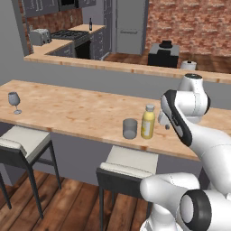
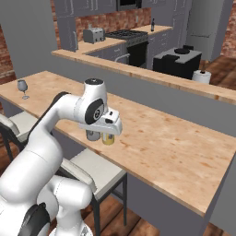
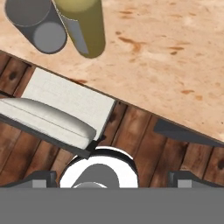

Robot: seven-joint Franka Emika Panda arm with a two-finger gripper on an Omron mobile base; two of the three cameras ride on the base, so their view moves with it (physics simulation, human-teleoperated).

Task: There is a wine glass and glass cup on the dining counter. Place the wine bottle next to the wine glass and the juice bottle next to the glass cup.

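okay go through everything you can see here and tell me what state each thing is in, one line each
juice bottle: upright on the dining counter, capped, beside the glass cup.
glass cup: upright, empty.
wine glass: upright, far left end, alone.
wine bottle: upright on the far kitchen counter.
gripper: open, holding nothing.

The gripper (image 2: pixel 109 130) is hanging open off to the side of the juice bottle (image 2: pixel 108 138) and glass cup (image 2: pixel 92 135), both standing on the dining counter (image 2: pixel 175 152).

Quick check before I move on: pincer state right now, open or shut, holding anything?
Pincer: open, holding nothing; juice bottle stands free on the dining counter.
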